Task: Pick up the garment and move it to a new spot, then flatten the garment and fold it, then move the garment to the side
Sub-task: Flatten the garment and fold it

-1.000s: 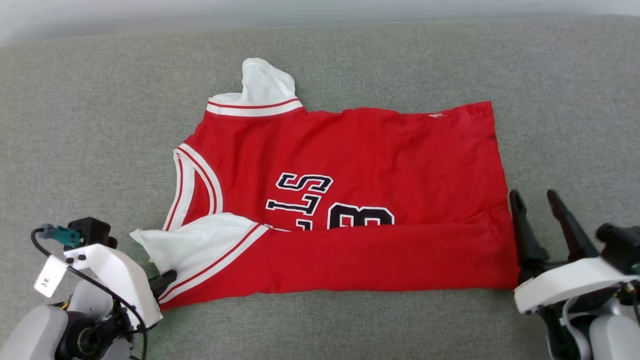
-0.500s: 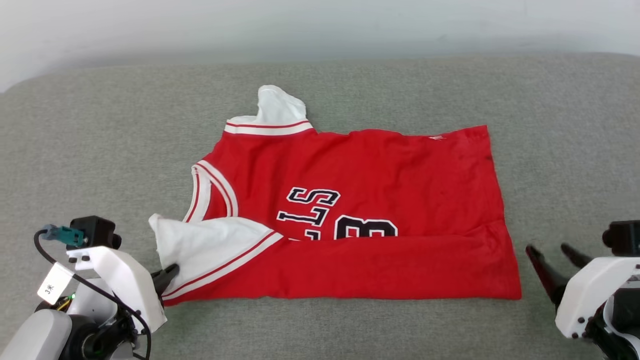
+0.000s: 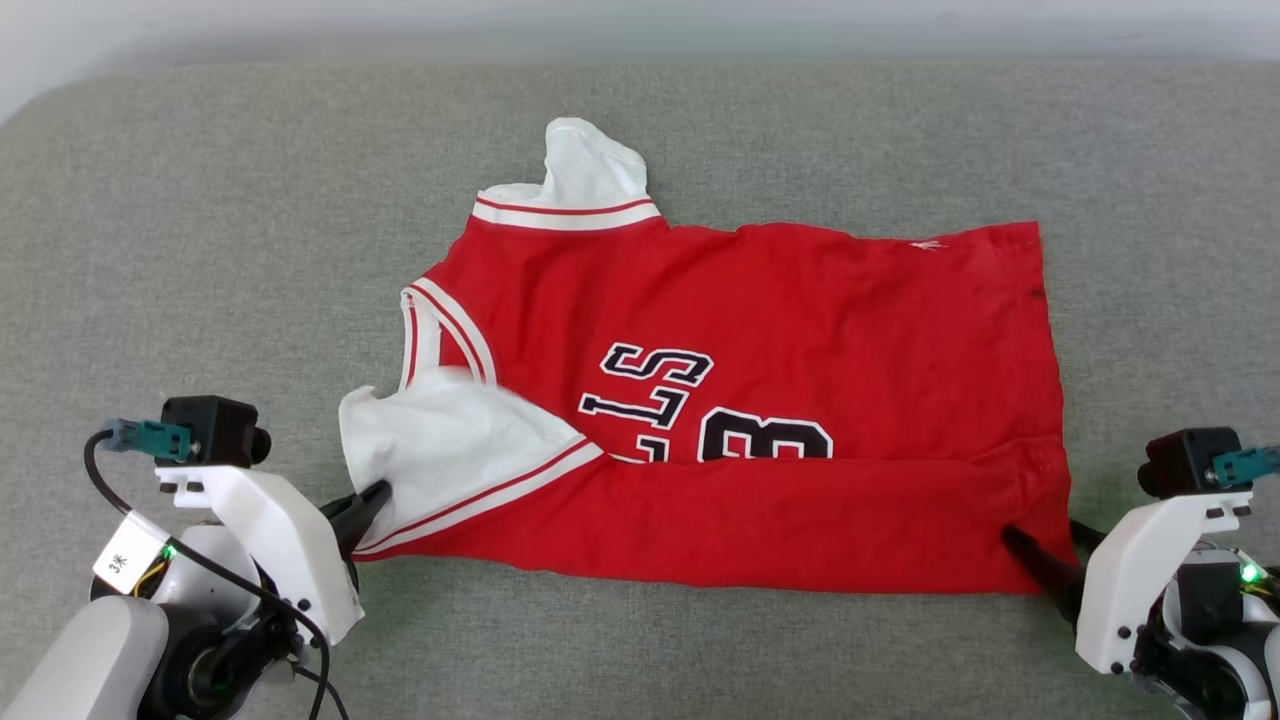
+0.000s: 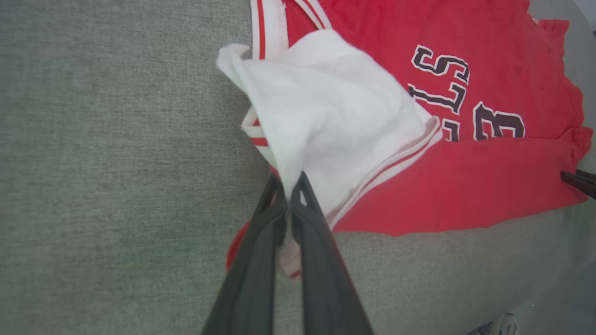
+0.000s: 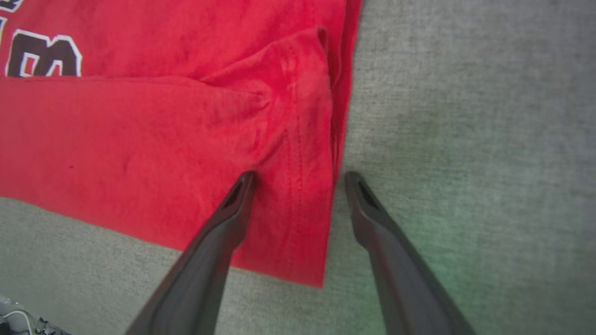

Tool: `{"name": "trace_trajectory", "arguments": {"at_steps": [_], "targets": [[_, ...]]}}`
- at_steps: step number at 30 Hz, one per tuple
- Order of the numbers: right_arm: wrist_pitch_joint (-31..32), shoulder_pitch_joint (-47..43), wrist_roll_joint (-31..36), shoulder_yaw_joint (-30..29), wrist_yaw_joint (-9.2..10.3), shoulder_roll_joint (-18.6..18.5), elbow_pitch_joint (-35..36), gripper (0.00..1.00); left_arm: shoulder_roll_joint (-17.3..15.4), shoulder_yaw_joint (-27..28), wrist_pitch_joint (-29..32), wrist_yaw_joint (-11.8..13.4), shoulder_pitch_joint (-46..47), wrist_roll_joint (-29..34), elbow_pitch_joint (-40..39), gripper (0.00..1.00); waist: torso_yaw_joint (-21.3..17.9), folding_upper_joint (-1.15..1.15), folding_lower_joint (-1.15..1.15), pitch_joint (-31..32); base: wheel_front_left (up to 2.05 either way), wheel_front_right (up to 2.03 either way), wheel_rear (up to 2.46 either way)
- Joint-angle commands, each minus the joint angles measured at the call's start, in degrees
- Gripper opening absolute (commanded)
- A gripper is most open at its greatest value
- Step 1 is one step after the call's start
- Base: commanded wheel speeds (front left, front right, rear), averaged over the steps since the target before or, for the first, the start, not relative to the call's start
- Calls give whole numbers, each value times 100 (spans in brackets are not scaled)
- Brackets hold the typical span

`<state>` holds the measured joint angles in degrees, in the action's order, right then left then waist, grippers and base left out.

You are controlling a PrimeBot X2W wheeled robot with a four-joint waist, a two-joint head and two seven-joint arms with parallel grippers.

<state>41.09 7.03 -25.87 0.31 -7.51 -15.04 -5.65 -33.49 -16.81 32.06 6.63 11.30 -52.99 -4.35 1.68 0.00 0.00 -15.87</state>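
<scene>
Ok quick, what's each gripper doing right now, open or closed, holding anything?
Left gripper: shut on the shirt, at its white sleeve.
Right gripper: open, jaws astride the shirt's hem corner, not gripping yet.

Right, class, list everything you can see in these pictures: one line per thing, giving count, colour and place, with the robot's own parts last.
shirt: one, red with black-and-white lettering and striped trim, lying on the surface, near edge folded over the lettering.
sleeves: two, white, one at the shirt's far edge, one at its near left corner.
surface: one, grey fabric, under the shirt.
wall: one, pale, beyond the surface's far edge.
wrist cameras: two, black, one on each white wrist.
left gripper: one, dark fingers, shut on the near sleeve.
right gripper: one, dark fingers, open, astride the shirt's near right hem, one fingertip over red cloth, the other over the surface.
</scene>
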Motion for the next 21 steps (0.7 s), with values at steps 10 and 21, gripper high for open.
{"name": "trace_trajectory", "arguments": {"at_steps": [10, 21], "targets": [[-9, 138, -283, 293, 3, -42, -315, 0, 28, 5, -368, -48, -85, 168, 198, 0, -27, 0, 0, 186, 0, 0, 0], [-59, -217, -434, 486, 3, -270, -74, 0, 27, -50, -403, 121, -860, 70, 82, 0, -30, 0, 0, 1090, 0, 0, 0]]}}
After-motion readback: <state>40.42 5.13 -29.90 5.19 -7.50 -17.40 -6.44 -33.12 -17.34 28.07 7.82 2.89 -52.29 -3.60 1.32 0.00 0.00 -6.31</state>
